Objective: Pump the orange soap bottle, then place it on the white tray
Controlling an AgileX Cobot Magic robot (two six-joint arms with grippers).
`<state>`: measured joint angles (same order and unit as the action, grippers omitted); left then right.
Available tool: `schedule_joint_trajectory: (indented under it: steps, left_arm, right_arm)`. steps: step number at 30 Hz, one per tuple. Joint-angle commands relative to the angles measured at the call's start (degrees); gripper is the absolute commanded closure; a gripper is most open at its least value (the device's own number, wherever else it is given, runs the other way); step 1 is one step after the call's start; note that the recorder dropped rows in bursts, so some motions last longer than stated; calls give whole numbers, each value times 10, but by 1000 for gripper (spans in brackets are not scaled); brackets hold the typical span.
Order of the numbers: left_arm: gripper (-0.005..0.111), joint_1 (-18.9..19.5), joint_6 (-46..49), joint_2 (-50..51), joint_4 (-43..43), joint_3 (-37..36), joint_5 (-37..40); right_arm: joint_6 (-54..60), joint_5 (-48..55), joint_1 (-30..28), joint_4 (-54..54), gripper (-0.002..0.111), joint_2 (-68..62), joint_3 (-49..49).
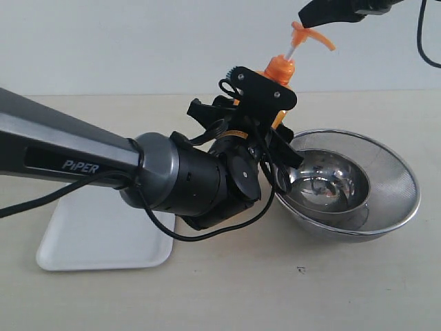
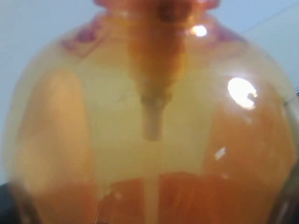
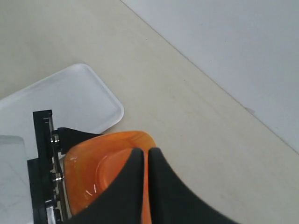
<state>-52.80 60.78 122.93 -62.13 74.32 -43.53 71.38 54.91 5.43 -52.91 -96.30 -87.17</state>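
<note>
**Clerk:** Entry one, the left gripper (image 1: 265, 110)?

**Checker:** Black jaws clamped on the tall translucent orange soap bottle (image 1: 280, 69). The amber body fills the left wrist view (image 2: 149, 116), and the dip tube shows through it.

**Clerk:** Entry two, the right gripper (image 3: 147, 151)?

**Checker:** Its black fingers (image 3: 133, 186) are pressed together with nothing between them. The tips sit on or just above the orange pump head (image 1: 310, 34); I cannot tell if they touch it. The white stem (image 1: 293, 52) shows below the head.

**Clerk:** Where is the bottle?

**Checker:** Held off the table and tilted. Its lower body is beside the rim of the round steel mesh bowl (image 1: 406, 179).

**Clerk:** What is inside the mesh bowl?

**Checker:** A smaller polished steel bowl (image 1: 331, 186).

**Clerk:** And the tray?

**Checker:** The flat white tray (image 1: 103, 241) with rounded corners lies on the beige table (image 1: 275, 289). It is well apart from the bottle and partly behind the grey arm (image 1: 62, 148). Nothing visible rests on it.
</note>
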Motion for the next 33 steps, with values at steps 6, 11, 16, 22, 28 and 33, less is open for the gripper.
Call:
schedule_joint_trajectory:
  steps: [6, 11, 16, 22, 28, 33]
  left_arm:
    - [102, -3, 5, -6, 15, 8, -30]
    - [102, -3, 5, -6, 15, 8, -30]
    - [102, -3, 5, -6, 15, 8, -30]
    - [102, -3, 5, -6, 15, 8, -30]
    - [102, -3, 5, -6, 15, 8, -30]
    - [102, -3, 5, -6, 16, 8, -30]
  right_arm:
    - [7, 4, 21, -6, 108, 2, -3]
    - [7, 2, 21, -2, 108, 2, -3]
    - [7, 0, 21, 14, 108, 2, -3]
    - [-19, 0, 21, 65, 108, 2, -3]
    - [-23, 7, 21, 71, 108, 2, -3]
    - [-26, 11, 21, 72, 108, 2, -3]
